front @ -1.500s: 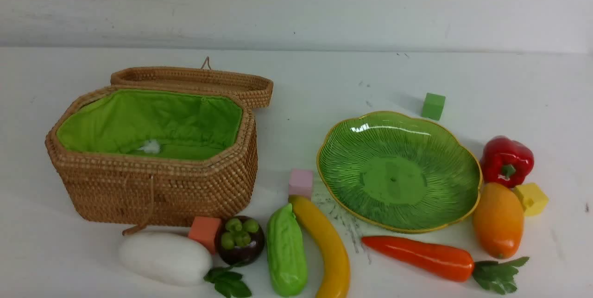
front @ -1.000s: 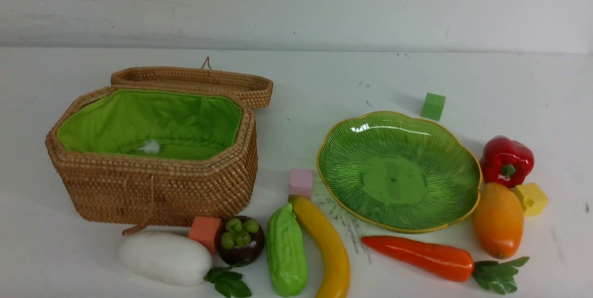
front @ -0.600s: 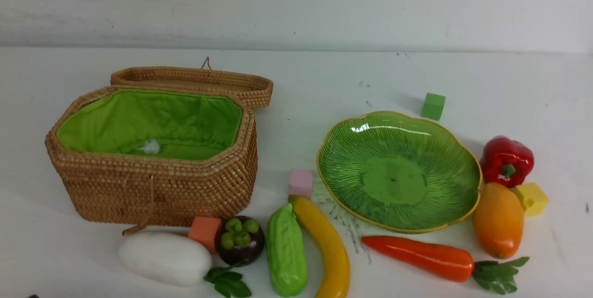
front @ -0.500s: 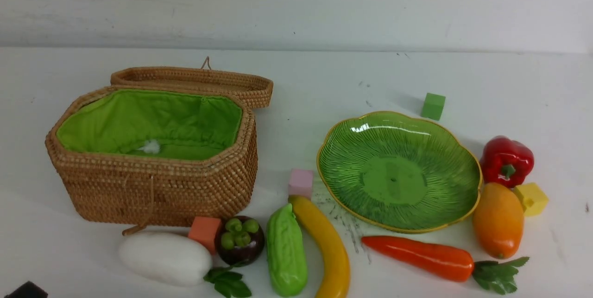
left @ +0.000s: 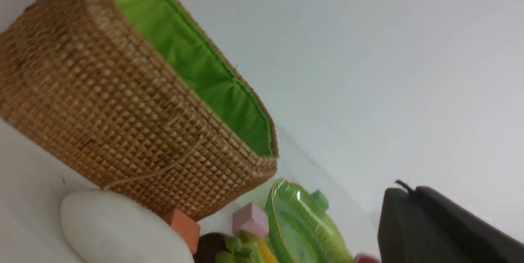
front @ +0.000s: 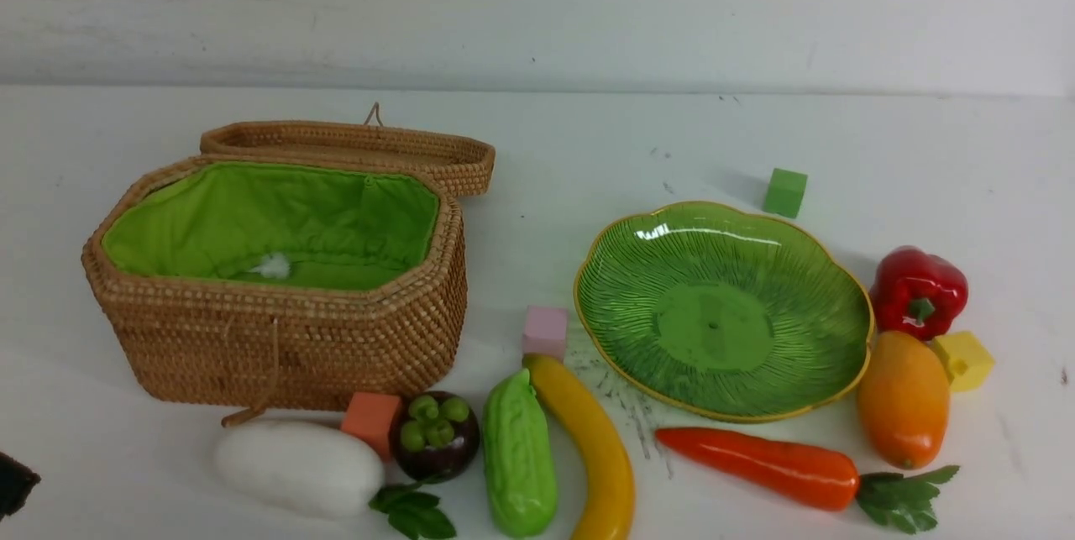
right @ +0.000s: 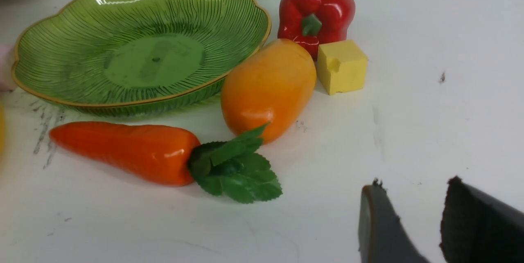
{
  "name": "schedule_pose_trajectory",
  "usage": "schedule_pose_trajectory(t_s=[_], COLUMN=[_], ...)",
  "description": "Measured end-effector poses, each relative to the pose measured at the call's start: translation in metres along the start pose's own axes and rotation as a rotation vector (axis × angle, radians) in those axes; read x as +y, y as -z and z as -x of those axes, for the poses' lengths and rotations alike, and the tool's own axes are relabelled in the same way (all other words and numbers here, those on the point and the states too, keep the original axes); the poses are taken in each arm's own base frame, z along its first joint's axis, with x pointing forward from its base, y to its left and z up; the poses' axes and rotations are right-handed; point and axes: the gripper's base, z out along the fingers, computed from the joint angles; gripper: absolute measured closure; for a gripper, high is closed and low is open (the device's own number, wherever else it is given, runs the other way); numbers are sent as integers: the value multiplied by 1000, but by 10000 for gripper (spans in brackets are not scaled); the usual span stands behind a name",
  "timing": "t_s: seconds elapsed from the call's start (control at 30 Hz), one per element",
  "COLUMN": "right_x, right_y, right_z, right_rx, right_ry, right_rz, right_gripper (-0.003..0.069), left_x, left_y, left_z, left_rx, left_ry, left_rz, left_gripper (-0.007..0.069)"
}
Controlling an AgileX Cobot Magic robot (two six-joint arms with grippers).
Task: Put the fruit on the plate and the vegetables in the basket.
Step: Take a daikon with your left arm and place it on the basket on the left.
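— End effectors?
— Left end effector pressed together, near left; right end effector spread apart.
— Produce?
— On the counter: radish, mangosteen, cucumber, banana and carrot nearest; mango and pepper just beside the plate; the open basket behind the radish.

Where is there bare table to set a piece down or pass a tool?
Bare: the strip between the woven wicker basket and the ribbed green plate, behind the pink foam cube; the far table behind the plate, bar the green foam cube; the right edge past the red bell pepper. Crowded: the near row, white radish through orange carrot, packed close.
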Motion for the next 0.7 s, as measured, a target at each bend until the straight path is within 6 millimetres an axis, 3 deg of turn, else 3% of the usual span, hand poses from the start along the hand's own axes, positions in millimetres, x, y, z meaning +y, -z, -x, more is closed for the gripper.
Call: schedule_pose_trajectory(t_s=[0.1, 0.2, 0.33, 0.57, 0.7], right_x=[0, 0, 1, 4, 2], right_y=[0, 0, 0, 3, 4], right_z=[0, 1, 3, 22, 28], right_rx=[0, -6, -39, -236, -301], right_ry=[0, 4, -39, -606, -735], right_rz=[0, -1, 8, 118, 141], right_gripper=[418, 418, 418, 418, 421], left_x=[-19, -43, -55, -56, -60], left_y=[-3, -13, -25, -47, -52], left_z=[7, 13, 18, 15, 16], left_rx=[119, 396, 595, 879, 927], left_ry=[-128, -334, -441, -533, -564], left_rz=[25, 70, 86, 91, 52], left_gripper=[638, 638, 638, 638, 638])
